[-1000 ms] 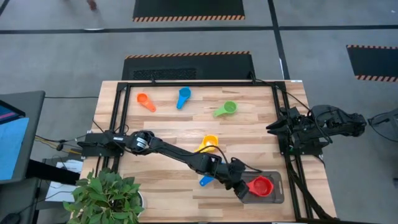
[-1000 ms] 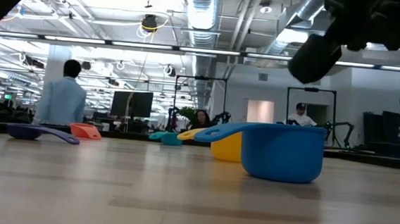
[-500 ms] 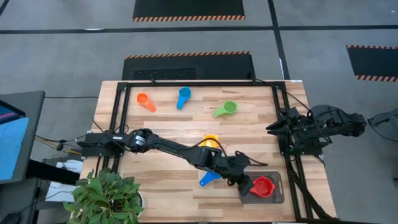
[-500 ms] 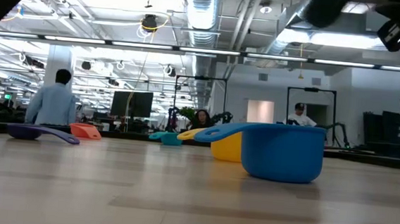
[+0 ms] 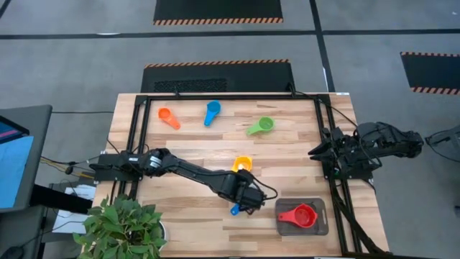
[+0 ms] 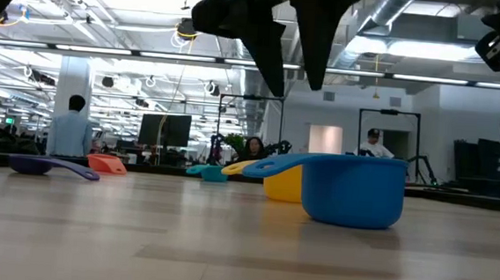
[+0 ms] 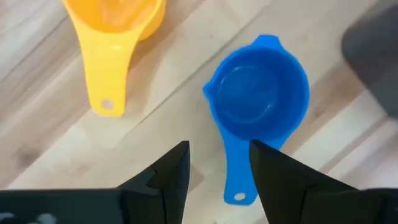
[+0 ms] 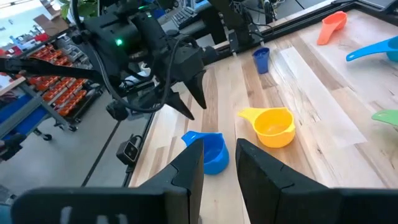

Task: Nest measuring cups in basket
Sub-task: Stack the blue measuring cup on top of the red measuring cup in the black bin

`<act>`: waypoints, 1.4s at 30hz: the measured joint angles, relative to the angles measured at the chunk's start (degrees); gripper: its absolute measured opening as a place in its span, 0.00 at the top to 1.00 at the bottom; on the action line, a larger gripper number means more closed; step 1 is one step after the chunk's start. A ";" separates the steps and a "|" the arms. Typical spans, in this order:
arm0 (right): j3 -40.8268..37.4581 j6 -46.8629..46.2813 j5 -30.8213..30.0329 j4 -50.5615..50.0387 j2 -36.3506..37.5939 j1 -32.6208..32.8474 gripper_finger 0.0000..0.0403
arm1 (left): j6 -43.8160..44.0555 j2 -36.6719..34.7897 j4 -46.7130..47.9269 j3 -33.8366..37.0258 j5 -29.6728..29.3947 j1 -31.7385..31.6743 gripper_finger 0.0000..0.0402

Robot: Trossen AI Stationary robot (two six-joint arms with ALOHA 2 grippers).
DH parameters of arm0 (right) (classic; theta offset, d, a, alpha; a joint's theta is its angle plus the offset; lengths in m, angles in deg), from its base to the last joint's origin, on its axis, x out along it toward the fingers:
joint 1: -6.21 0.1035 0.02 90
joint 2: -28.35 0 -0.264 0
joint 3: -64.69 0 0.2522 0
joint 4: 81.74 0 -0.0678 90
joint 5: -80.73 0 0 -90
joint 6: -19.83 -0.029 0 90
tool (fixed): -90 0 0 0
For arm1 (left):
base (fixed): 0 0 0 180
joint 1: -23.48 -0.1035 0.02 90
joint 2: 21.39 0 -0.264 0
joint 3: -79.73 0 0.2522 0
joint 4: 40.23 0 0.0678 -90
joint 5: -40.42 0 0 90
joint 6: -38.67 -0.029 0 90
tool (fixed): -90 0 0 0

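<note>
Left gripper (image 5: 248, 203) has moved back from the basket (image 5: 320, 224) to above the blue cup (image 7: 260, 93), fingers apart, holding nothing.

Change over the interval: the left gripper (image 5: 248, 203), which a second ago reached to the basket (image 5: 321, 224) beside the red measuring cup (image 5: 303, 215), has drawn back from it and now hangs, fingers apart and empty, above the blue measuring cup (image 5: 235, 209) next to the yellow one. In the low view a person (image 6: 72, 128) in the background has walked further left.
</note>
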 joint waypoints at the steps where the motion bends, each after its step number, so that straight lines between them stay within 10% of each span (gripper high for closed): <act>1: 0.00 0.00 -0.02 0.03 0.00 0.00 0.71 | 0.44 0.20 -1.23 0.12 -0.42 -0.12 0.62; 35: 0.00 0.57 -0.08 -1.11 -0.02 0.00 0.71 | 4.09 10.22 -8.65 1.37 1.91 -1.46 0.62; 42: 0.00 -0.91 -0.08 -1.11 -0.02 -0.02 0.71 | 0.53 10.22 -8.60 1.37 1.63 -2.08 0.82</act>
